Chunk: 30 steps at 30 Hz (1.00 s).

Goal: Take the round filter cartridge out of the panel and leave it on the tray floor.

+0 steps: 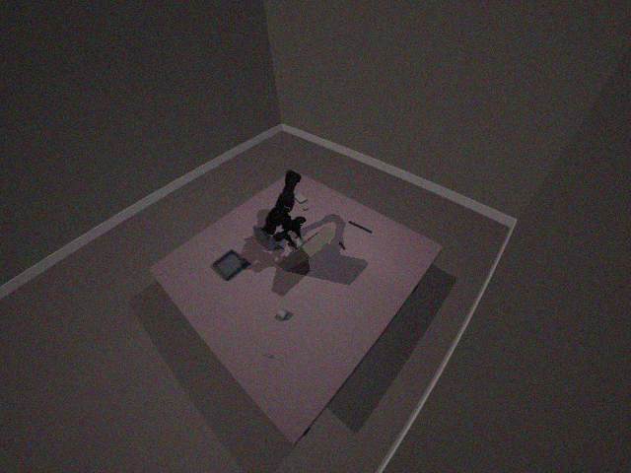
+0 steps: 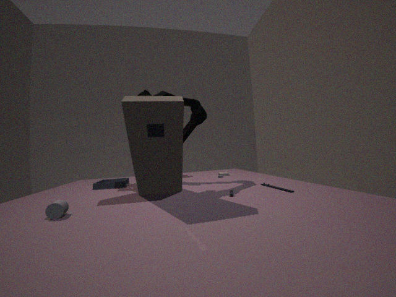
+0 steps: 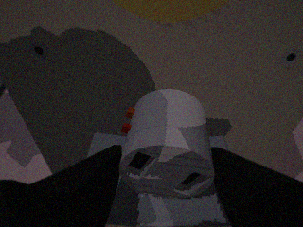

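Your fingers (image 1: 293, 244) stand part-closed either side of the cartridge (image 3: 168, 134) (image 1: 298, 242); can't tell if they grip. It's already out, below the yellow ring (image 3: 170, 11) in front of the panel (image 3: 246, 85) (image 1: 321, 240) (image 2: 156, 159). Left for you: secure it, carry to tray (image 1: 229, 263) (image 2: 104, 184), release, back off.
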Available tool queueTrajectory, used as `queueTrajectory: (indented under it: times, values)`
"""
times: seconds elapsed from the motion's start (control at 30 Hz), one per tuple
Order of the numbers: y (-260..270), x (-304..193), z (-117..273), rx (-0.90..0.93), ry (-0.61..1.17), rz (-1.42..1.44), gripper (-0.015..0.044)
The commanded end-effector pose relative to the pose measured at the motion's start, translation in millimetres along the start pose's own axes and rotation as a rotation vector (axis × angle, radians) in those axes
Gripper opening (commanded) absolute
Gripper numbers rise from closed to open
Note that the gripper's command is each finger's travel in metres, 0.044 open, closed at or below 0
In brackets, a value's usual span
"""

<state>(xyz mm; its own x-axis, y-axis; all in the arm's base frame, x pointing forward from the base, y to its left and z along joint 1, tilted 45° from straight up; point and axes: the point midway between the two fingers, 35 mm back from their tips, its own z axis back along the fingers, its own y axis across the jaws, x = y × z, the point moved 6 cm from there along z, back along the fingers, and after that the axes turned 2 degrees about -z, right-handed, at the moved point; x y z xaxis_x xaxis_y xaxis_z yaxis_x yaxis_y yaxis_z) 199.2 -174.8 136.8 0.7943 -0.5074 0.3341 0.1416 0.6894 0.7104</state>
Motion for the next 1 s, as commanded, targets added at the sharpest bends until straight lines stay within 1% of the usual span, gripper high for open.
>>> queueTrajectory:
  times: [0.0,0.23,0.27,0.47,0.97]
  values:
    - [0,0,0,-0.002,0.002,0.002,0.0199]
    - [0,8,4,-0.001,0.001,0.001,0.0015]
    - [0,11,5,-0.001,0.001,0.001,0.0000]
    - [0,23,14,-0.002,-0.001,-0.001,0.0000]
    - [1,26,94,-0.026,-0.029,-0.027,0.0000]
